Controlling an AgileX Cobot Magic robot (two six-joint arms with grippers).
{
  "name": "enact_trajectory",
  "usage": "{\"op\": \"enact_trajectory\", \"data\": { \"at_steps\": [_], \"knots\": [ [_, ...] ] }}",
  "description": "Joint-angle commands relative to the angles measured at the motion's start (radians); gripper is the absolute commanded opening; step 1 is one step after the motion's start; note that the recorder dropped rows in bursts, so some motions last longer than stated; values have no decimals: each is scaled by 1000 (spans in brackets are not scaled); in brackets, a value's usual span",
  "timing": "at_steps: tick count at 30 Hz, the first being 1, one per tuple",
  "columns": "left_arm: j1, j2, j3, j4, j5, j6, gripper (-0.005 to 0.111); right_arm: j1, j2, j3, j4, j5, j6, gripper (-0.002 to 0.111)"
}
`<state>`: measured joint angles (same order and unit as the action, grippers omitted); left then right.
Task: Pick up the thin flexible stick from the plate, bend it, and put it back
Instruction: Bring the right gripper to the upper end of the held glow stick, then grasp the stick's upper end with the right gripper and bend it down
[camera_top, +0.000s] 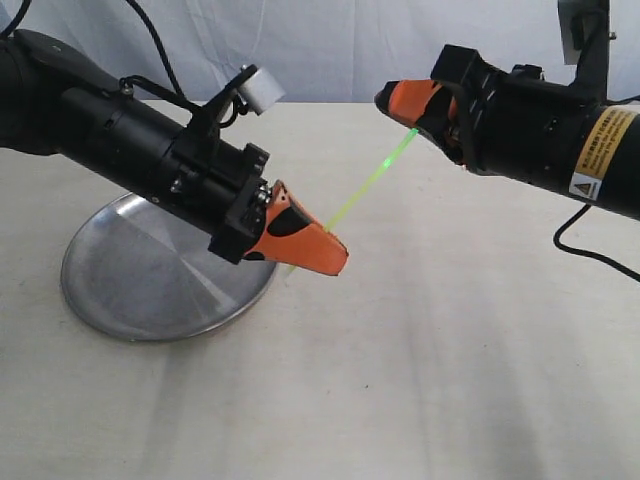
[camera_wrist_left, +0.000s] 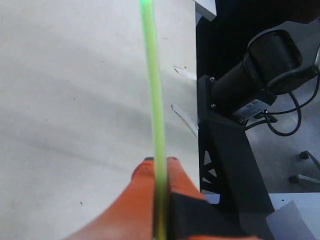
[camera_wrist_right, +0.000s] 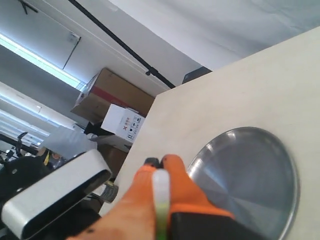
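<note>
The stick (camera_top: 375, 180), thin and glowing yellow-green, hangs straight in the air, slanting between both grippers above the table. My left gripper (camera_top: 340, 262) is shut beside its lower end, just right of the plate (camera_top: 140, 290), a round shiny steel dish with nothing in it. My right gripper (camera_top: 385, 98) is shut on the upper end, higher and further back. In the left wrist view the stick (camera_wrist_left: 155, 75) runs across the closed orange fingers of the left gripper (camera_wrist_left: 160, 160). In the right wrist view the stick's pale end (camera_wrist_right: 161, 190) lies between the closed fingers of the right gripper (camera_wrist_right: 159, 161), with the plate (camera_wrist_right: 250, 175) beyond.
The pale table (camera_top: 430, 380) spreads around the plate. A black cable (camera_top: 590, 250) trails at the right edge. A black arm base (camera_wrist_left: 225, 140) stands past the table's edge. Cardboard boxes (camera_wrist_right: 115, 95) sit off the table.
</note>
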<state>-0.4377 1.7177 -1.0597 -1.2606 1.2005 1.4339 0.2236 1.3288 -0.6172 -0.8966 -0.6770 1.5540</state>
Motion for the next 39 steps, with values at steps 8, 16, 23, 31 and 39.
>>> {"op": "enact_trajectory", "data": {
  "at_steps": [8,16,23,31,39],
  "knots": [
    [-4,-9,-2,-161,21,117,0,7,2,1,-161,49,-20,0],
    [-4,-9,-2,-229,21,211,0,121,3,1,-176,194,-71,-1],
    [-4,-9,-2,-278,21,278,0,164,4,1,-174,227,-78,-1],
    [-4,-9,-2,-299,21,312,0,166,6,1,-168,216,-78,-1],
    [-4,-9,-2,-309,21,319,0,166,6,1,-135,211,-81,-1]
  ]
}}
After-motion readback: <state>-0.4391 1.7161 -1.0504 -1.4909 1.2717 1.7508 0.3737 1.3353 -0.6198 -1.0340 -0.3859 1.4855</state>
